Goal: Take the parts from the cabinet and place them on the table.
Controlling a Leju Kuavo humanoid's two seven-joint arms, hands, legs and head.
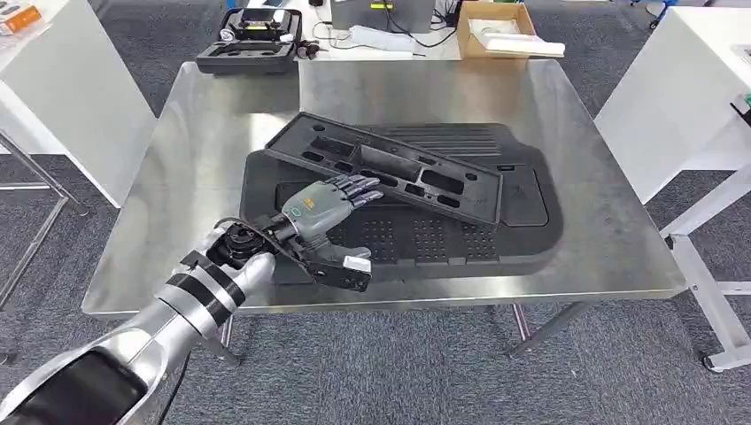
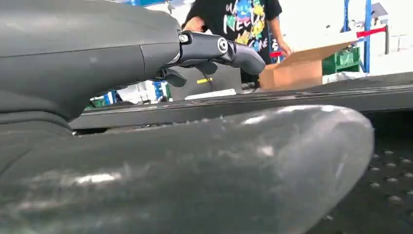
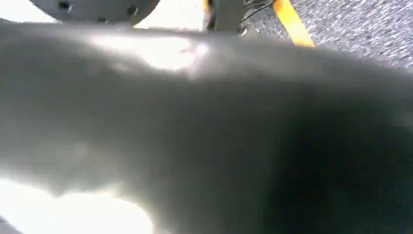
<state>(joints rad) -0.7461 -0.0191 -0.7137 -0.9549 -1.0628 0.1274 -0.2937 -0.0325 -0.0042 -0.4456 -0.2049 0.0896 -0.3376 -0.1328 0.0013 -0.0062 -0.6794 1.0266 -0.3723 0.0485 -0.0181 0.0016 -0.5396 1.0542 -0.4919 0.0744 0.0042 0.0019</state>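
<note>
Two black plastic parts lie on the steel table (image 1: 204,177). A wide flat panel (image 1: 425,235) with dotted patches is underneath. A long slotted tray-like part (image 1: 390,168) lies slanted across it. My left hand (image 1: 323,208) hovers low over the panel's left portion, fingers stretched out toward the slotted part's near edge and holding nothing. In the left wrist view the dark fingers (image 2: 219,48) reach above that part's edge (image 2: 292,97), and the thick thumb (image 2: 195,165) sits over the dotted panel (image 2: 384,185). A blurred grey mass (image 3: 195,126) in the right wrist view hides how my right hand stands.
A black tool case (image 1: 250,40) and a cardboard box (image 1: 496,27) sit beyond the table's far edge. White tables stand at the left (image 1: 62,88) and the right (image 1: 673,97). A person (image 2: 238,19) stands behind the box.
</note>
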